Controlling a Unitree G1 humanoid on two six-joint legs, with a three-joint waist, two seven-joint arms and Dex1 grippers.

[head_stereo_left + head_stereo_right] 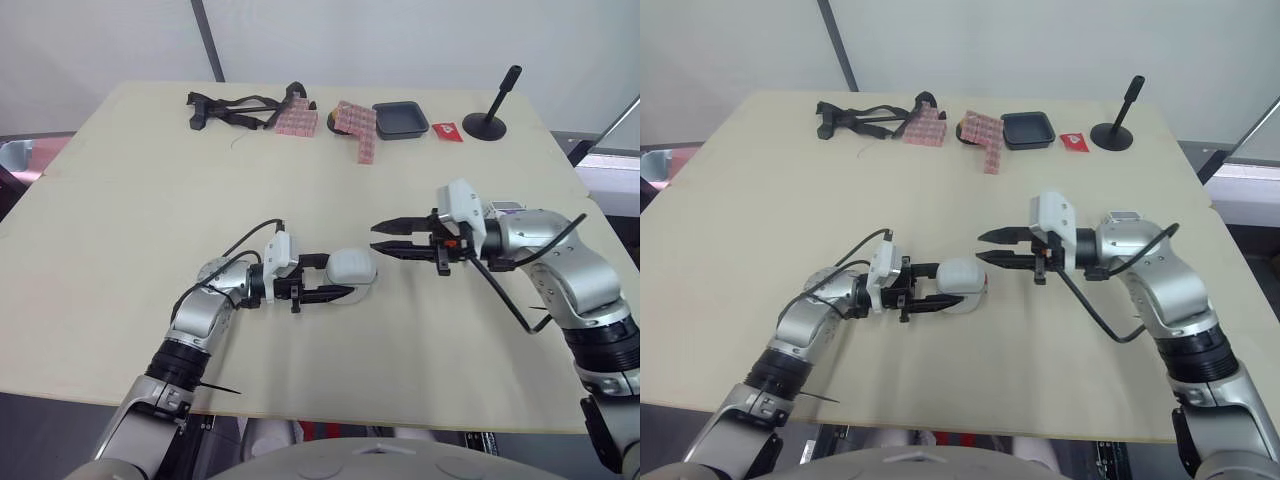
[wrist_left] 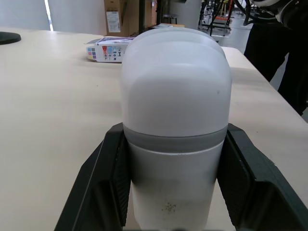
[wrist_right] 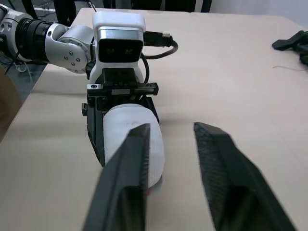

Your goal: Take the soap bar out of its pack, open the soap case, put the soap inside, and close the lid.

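One soap case [image 1: 354, 266] clamped in left pincer [image 1: 342, 276]; right pincer [image 1: 376, 237] spread.

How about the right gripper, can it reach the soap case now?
Probably yes: the right gripper is open and points at the soap case, held by the left gripper, with nothing between them.

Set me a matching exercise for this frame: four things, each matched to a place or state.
Things:
1 soap case
2 right tool
3 black tray
4 black stand

Places or states:
A open, holding nothing
B far right corner of the table
C gripped by the left tool
D far edge, between the pink patterned packs and the red packet

Pairs: 1-C, 2-A, 3-D, 4-B.
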